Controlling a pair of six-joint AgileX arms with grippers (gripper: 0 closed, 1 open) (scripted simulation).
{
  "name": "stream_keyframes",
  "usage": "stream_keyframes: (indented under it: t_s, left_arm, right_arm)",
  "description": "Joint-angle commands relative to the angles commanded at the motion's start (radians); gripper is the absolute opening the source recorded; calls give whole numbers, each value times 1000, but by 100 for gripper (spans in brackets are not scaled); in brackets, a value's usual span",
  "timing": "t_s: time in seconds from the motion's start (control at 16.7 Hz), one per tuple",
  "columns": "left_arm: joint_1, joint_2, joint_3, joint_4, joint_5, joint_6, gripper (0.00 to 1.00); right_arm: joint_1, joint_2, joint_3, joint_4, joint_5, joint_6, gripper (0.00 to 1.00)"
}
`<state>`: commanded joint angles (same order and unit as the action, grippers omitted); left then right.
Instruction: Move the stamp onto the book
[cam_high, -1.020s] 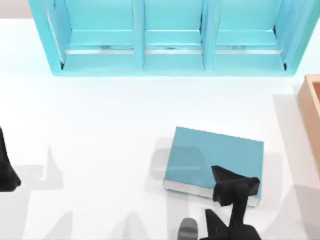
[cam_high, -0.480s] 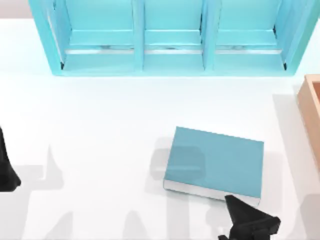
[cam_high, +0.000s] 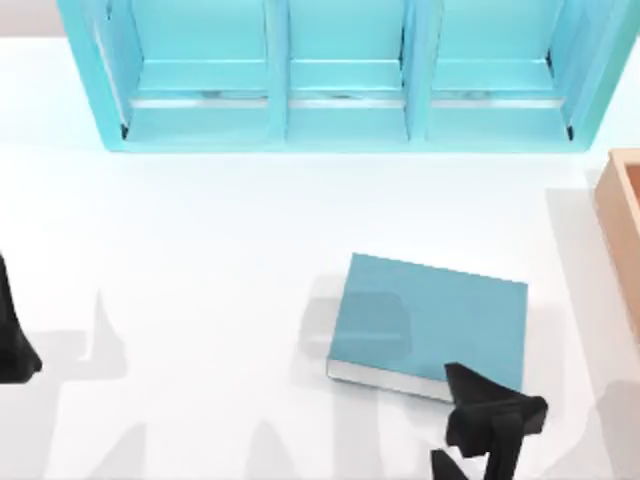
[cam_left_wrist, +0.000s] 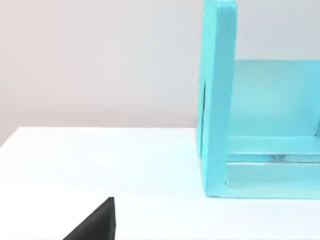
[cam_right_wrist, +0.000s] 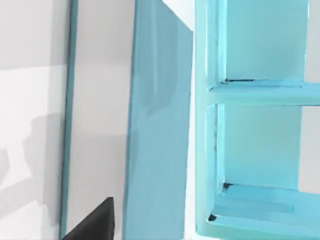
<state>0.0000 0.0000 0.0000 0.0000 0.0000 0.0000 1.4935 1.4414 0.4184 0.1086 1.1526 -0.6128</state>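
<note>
place: rendered tabletop | white table (cam_high: 200, 250) | blue shelf unit (cam_high: 340, 75)

The right end effector (cam_high: 490, 415), which had pulled back off the book (cam_high: 430, 320) toward the desk's near edge half a second ago, has swung back up to overlap the book's near right corner.

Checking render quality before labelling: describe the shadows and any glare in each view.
Top view: soft grey arm shadows streak the table, and one falls across the book; the table washes out near the shelf unit. Left wrist view: even light, faint shading under the shelf, no glare. Right wrist view: a grey shadow lies on the white surface and a darker patch on the book's cover.
</note>
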Motion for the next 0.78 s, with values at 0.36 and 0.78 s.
stream_keyframes:
  t_s: [0.36, 0.78]
  left_arm:
    - [0, 0, 0, 0, 0, 0, 100]
    - [0, 0, 0, 0, 0, 0, 100]
  right_arm:
    - [-401, 79, 253, -300, -281, 87, 100]
    - [-1032, 212, 658, -784, -695, 209, 100]
